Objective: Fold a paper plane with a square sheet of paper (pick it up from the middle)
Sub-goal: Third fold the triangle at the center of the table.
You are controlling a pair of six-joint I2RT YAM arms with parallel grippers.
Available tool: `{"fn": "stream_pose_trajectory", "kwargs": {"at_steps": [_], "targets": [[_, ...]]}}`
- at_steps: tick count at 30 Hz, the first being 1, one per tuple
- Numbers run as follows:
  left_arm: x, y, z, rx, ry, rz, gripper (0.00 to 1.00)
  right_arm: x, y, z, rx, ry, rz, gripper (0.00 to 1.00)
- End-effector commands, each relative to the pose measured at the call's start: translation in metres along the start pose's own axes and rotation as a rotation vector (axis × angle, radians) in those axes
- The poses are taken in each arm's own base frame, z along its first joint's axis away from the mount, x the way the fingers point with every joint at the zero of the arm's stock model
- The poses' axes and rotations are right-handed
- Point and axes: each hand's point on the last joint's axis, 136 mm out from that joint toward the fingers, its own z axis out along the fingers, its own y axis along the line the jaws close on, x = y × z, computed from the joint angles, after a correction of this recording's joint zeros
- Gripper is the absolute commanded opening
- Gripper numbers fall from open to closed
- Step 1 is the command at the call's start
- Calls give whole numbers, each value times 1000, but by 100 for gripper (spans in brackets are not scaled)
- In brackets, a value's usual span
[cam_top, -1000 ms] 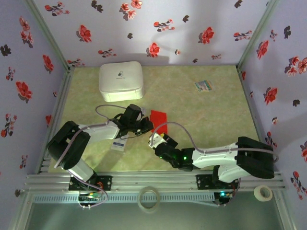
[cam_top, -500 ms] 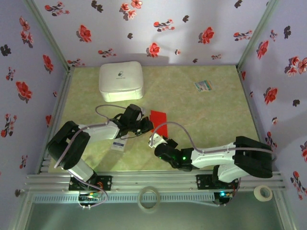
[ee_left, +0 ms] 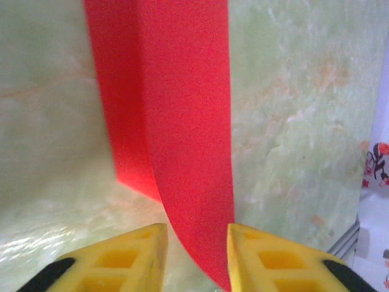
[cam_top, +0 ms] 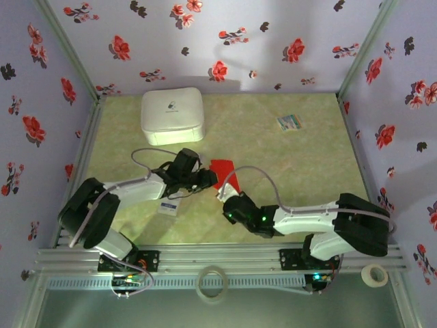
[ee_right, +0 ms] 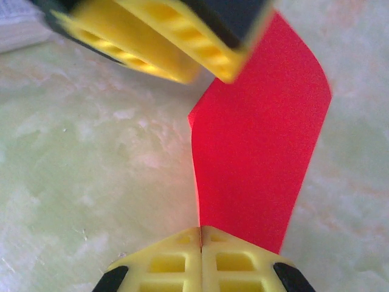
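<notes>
bright red sheet of paper; yellow fingers; pale green marbled table — faint orange veins; lilac walls with red and dark flowers; white box.

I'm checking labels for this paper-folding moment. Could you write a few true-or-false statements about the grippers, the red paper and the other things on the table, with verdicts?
1. The right gripper is shut on the thin red sheet of paper. True.
2. The left gripper is shut tight. False: its jaws stand apart, with the sheet between them.
3. The rounded white box sits toward the table's far left corner. True.
4. The small multicoloured card lies on the white box. False: it lies on the green table, far right.
</notes>
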Motion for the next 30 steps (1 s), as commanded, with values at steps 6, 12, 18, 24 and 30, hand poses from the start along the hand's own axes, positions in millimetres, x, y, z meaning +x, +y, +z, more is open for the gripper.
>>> {"fn": "stream_pose_trajectory", "kwargs": {"at_steps": [6,12,18,24,30], "targets": [[-19,14,-35,-138,-87,74,37,-7,30,-2,-356,136,334,4],[-23,2,-34,-98,-86,101,30,-15,54,-6,-553,203,429,3],[-30,-16,-24,-51,-59,135,21,-14,56,-5,-572,208,439,2],[-33,-31,0,-8,6,164,13,-5,50,-7,-554,189,428,3],[-29,-33,35,10,95,157,11,-4,46,-8,-575,180,465,3]]}}
